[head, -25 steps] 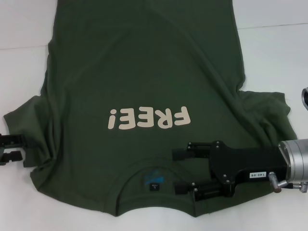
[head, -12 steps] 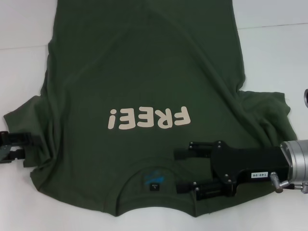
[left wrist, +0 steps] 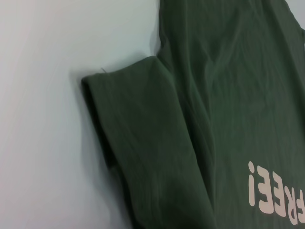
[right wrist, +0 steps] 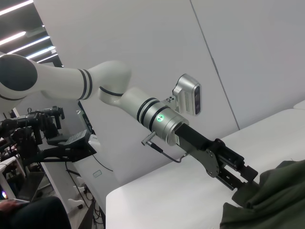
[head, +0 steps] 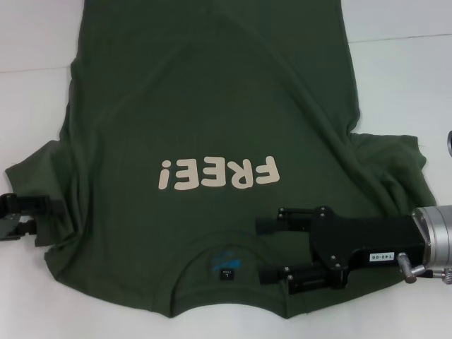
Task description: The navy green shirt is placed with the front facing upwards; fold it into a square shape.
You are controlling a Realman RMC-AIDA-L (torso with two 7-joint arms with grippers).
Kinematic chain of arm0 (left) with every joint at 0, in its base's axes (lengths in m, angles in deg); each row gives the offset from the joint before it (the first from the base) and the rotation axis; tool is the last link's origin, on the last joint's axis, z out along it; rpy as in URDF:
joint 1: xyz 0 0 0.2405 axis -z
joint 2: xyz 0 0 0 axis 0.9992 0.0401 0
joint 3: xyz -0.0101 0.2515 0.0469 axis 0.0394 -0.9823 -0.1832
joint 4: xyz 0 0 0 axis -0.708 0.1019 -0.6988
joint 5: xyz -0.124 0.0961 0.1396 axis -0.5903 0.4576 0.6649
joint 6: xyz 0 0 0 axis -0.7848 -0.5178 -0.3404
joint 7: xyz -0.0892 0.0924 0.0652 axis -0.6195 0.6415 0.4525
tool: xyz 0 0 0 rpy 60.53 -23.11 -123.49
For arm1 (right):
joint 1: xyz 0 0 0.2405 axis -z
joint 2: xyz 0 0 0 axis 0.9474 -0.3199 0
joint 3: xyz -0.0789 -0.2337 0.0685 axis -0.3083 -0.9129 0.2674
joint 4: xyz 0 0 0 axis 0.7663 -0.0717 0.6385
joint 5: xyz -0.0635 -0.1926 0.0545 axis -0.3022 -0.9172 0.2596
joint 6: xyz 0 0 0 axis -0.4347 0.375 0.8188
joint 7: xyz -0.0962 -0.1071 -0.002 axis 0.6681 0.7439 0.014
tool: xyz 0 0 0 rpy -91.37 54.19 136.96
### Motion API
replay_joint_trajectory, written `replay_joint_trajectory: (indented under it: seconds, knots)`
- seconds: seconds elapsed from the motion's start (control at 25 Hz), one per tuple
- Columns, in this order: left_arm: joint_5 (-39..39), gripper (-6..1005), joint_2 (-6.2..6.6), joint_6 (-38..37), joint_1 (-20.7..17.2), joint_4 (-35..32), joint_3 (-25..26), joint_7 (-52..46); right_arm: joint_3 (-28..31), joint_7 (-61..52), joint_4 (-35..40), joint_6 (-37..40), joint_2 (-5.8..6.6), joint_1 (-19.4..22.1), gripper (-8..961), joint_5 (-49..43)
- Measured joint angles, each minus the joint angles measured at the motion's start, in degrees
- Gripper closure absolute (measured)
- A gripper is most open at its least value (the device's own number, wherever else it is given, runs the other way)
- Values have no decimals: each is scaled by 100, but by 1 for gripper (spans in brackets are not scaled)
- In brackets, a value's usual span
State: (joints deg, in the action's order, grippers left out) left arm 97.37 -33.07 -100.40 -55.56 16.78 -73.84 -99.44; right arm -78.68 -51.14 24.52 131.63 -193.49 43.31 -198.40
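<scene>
One navy green shirt is lying front-up, covering most of the white counter, with bare room showing along both sides. Right claw is hovering spread apart beside the collar; left claw is hovering open above the left sleeve edge.

robotics lab | white table | equipment racks | ceiling strip lights

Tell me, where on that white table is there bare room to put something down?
Bare table shows beyond the right sleeve, beside the navy green shirt's body, and again on the left above the left sleeve. A thin strip runs along the near edge below the collar. The middle is all shirt. The right hand lies over the right shoulder; the left hand is at the left sleeve's edge.
</scene>
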Motion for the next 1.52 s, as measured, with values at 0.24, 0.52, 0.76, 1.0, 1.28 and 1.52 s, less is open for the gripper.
replay_joint_trajectory:
  seconds: [0.24, 0.52, 0.76, 1.0, 1.28, 1.52]
  knots:
    - [0, 309, -4, 1, 8, 39, -26, -13, 7, 0, 0, 3, 0, 0, 73, 0]
    - [0, 324, 7, 7, 62, 148, -38, -38, 9, 0, 0, 1, 6, 0, 74, 0]
    - [55, 417, 22, 15, 106, 149, -239, -120, 31, 0, 0, -6, 9, 11, 74, 0]
    - [169, 612, 24, 94, 140, 96, -248, -213, 100, 0, 0, 6, 9, 17, 74, 0]
    - [147, 816, 52, 10, 139, 27, -196, -95, 149, 0, 0, 11, 9, 16, 74, 0]
    - [170, 928, 54, 4, 152, 18, -214, -129, 152, 0, 0, 6, 9, 5, 74, 0]
